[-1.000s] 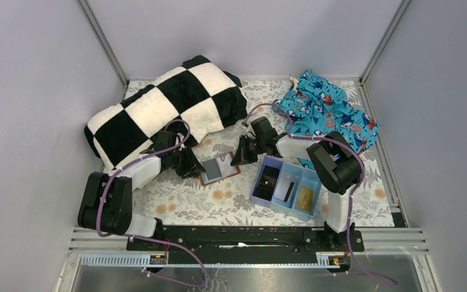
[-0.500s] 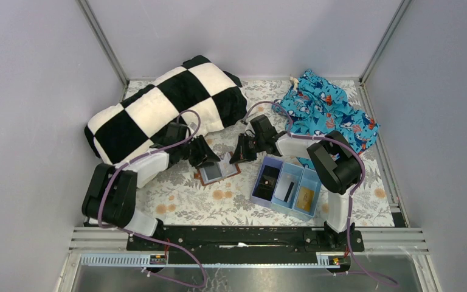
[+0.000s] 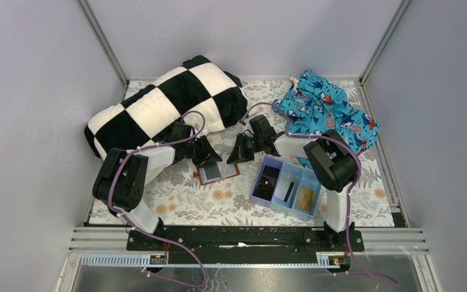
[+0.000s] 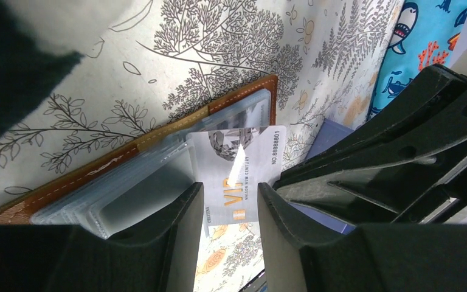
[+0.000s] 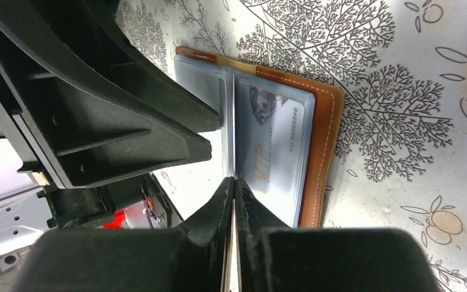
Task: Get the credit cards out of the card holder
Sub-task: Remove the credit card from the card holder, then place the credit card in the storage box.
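both arms are leaning low mid-frame: right jaws pinching the card holder (image 5: pixel 323 137), left jaws part-open over its card (image 4: pixel 252 152).

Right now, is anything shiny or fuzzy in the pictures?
Left wrist view: a bright white glint on the silver card; the checked pillow at top left is blurry. Right wrist view: the right gripper looks soft, the card holder sharp.
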Motion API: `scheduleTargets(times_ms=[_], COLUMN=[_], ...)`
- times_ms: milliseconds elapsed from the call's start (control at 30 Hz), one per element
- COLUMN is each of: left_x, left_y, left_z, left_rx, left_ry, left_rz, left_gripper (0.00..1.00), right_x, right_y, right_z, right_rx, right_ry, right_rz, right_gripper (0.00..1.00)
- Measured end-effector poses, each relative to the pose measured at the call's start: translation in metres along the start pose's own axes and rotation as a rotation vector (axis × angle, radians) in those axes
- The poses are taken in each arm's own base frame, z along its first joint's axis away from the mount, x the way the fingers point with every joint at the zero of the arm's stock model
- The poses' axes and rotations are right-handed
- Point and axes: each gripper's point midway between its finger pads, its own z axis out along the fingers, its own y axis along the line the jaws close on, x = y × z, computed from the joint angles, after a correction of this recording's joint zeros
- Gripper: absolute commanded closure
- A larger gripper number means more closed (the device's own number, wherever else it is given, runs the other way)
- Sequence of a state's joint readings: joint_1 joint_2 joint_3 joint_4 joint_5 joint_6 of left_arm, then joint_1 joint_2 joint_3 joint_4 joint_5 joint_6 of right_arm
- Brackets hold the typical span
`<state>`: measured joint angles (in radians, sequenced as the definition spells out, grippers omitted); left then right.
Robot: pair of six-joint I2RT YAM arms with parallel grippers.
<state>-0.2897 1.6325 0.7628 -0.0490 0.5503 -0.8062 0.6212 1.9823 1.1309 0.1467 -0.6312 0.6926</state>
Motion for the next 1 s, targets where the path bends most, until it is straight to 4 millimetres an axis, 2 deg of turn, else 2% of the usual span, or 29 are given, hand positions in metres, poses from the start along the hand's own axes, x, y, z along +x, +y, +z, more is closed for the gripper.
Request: scheduleTargets(times_ms=[300, 467, 667, 833, 1000], left_x=[-0.001, -0.001, -0.001, 0.001, -0.011], left_y=[0.001, 0.001, -0.001, -0.02, -0.056], left_z=[0.003, 0.003, 0.002, -0.015, -0.041], left_rx=[0.004, 0.005, 0.013, 0.064, 0.151], left_ry=[0.002, 0.001, 0.002, -0.005, -0.066], left_rz=[-0.003, -0.005, -0.004, 0.021, 0.088], left_gripper=[0.58, 0.59, 0.59, 0.57, 0.57], right_x=[0.002, 0.005, 0.004, -0.006, -0.025], right_y=[-0.001, -0.001, -0.006, 0.004, 0.024], right_z=[0.011, 0.017, 0.014, -0.019, -0.079], right_rx=[-0.015, -0.012, 0.038, 0.086, 0.103], right_ry=[0.02, 0.033, 0.017, -0.077, -0.243], right_rz=[0.016, 0.014, 0.011, -0.025, -0.057], right_gripper=[0.8, 1.0, 1.0, 1.0, 1.0])
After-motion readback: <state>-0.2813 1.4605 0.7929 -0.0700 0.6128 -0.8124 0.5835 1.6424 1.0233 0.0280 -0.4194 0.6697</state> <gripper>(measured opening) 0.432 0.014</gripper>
